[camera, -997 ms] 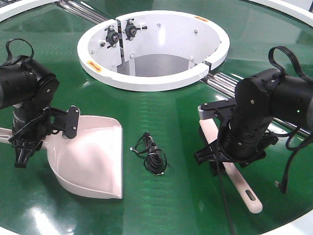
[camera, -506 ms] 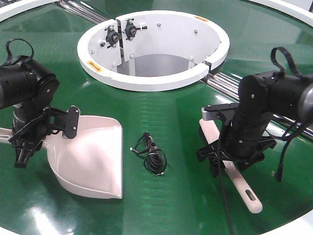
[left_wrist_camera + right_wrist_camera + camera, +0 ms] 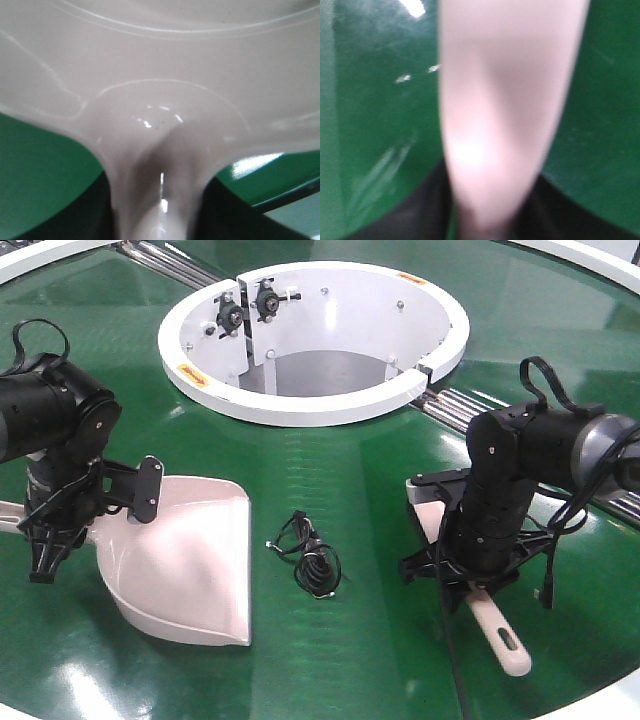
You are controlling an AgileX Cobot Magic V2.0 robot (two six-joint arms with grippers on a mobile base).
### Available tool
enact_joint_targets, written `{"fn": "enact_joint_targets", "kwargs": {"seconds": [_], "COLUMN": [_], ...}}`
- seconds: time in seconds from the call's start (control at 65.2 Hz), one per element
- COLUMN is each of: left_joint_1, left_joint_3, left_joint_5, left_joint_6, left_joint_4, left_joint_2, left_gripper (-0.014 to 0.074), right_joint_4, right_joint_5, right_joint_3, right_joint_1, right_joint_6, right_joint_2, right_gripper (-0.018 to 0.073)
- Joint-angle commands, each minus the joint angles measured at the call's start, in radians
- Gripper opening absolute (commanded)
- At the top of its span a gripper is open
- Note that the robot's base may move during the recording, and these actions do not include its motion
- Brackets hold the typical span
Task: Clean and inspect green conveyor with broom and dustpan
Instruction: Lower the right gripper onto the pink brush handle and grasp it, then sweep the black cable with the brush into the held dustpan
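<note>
Your broom [image 3: 497, 632] lies low across the green conveyor [image 3: 350, 480] on your right side, slotted handle end pointing toward the near rim and head toward the centre. The right end effector [image 3: 466, 574] is closed around its middle. The right wrist view is blurred, but the pale shaft [image 3: 505, 100] runs straight down between the dark jaws, so read it as gripped.

Across from it, the dustpan [image 3: 190, 570] sits flat on the belt with its open lip facing the broom, ready to catch a sweep. The left end effector [image 3: 48, 528] is clamped on the handle just behind the scoop, and the left wrist view shows the neck [image 3: 160, 125] filling the frame between the jaws.

Between the two lies a small black tangle of cord [image 3: 310, 558], just off the lip. That looks like your target, and a leftward stroke would likely carry it in.

The belt is glossy and reflects overhead light. Beyond it sits the white ring housing [image 3: 320, 405], with silver roller rails [image 3: 462, 406] beside it.
</note>
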Motion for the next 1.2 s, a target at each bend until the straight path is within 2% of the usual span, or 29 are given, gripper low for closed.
{"fn": "enact_joint_targets", "kwargs": {"seconds": [0.0, 0.061, 0.23, 0.491, 0.691, 0.905, 1.182], "left_joint_1": [-0.005, -0.005, -0.005, -0.005, -0.005, -0.005, -0.005], "left_joint_3": [-0.029, -0.029, -0.029, -0.029, -0.029, -0.029, -0.029], "left_joint_5": [0.003, 0.003, 0.003, 0.003, 0.003, 0.003, 0.003], "left_joint_6": [-0.015, -0.015, -0.015, -0.015, -0.015, -0.015, -0.015], "left_joint_4": [0.016, 0.016, 0.016, 0.016, 0.016, 0.016, 0.016], "left_joint_2": [-0.041, -0.041, -0.041, -0.041, -0.041, -0.041, -0.041], "left_gripper": [-0.0006, -0.0006, -0.0006, -0.0006, -0.0006, -0.0006, -0.0006], "right_joint_4": [-0.034, -0.034, -0.008, 0.029, 0.054, 0.071, 0.109], "right_joint_5": [-0.005, -0.01, -0.017, -0.029, -0.064, -0.087, -0.105], "right_joint_3": [-0.027, -0.027, -0.027, -0.027, -0.027, -0.027, -0.033], "right_joint_1": [-0.003, -0.002, 0.013, 0.12, 0.172, 0.207, 0.208], "right_joint_6": [0.014, 0.031, 0.051, 0.169, 0.247, 0.281, 0.291], "right_joint_2": [-0.065, -0.081, -0.144, -0.161, -0.13, -0.077, -0.048], "right_gripper": [0.0048, -0.0015, -0.0008, -0.0004, -0.0004, -0.0004, -0.0004]}}
